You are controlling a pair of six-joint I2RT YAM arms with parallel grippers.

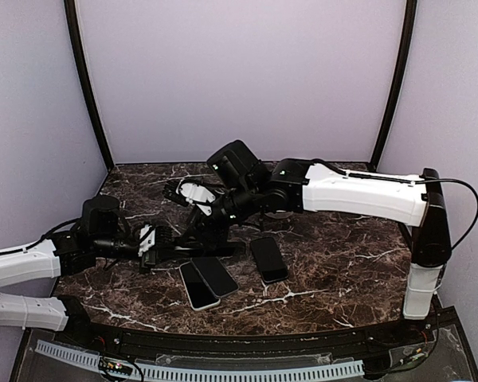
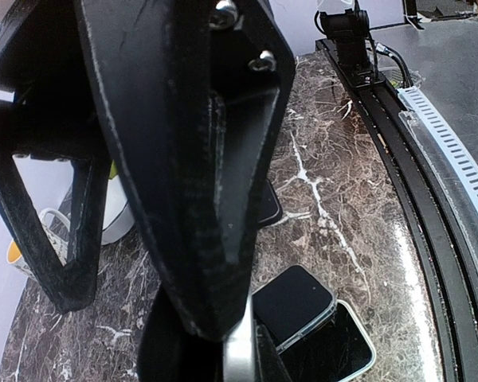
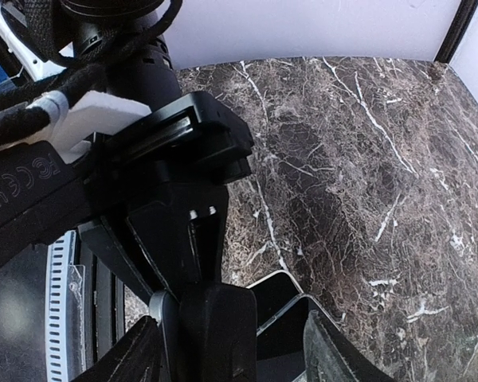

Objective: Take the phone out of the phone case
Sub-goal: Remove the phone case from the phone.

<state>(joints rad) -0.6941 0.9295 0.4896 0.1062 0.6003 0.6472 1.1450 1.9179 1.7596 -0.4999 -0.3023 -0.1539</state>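
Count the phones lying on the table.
3: white-edged phone at the front, dark phone overlapping its right side, lone phone apart to the right. The arms may hide more.

1. Top cam sits high behind the arm bases, facing the back wall, far enough off to catch the whole marble table (image 1: 342, 270).
2. Left wrist cam is jammed right behind the left gripper's fingers (image 2: 183, 159), looking along the table's near edge toward the right arm's base (image 2: 346, 36).
3. Right wrist cam looks steeply down past the right gripper's fingers (image 3: 215, 334), super close, with the left arm (image 3: 32, 183) crowding it.
4. All three catch the phones (image 1: 215, 274) mid-table.
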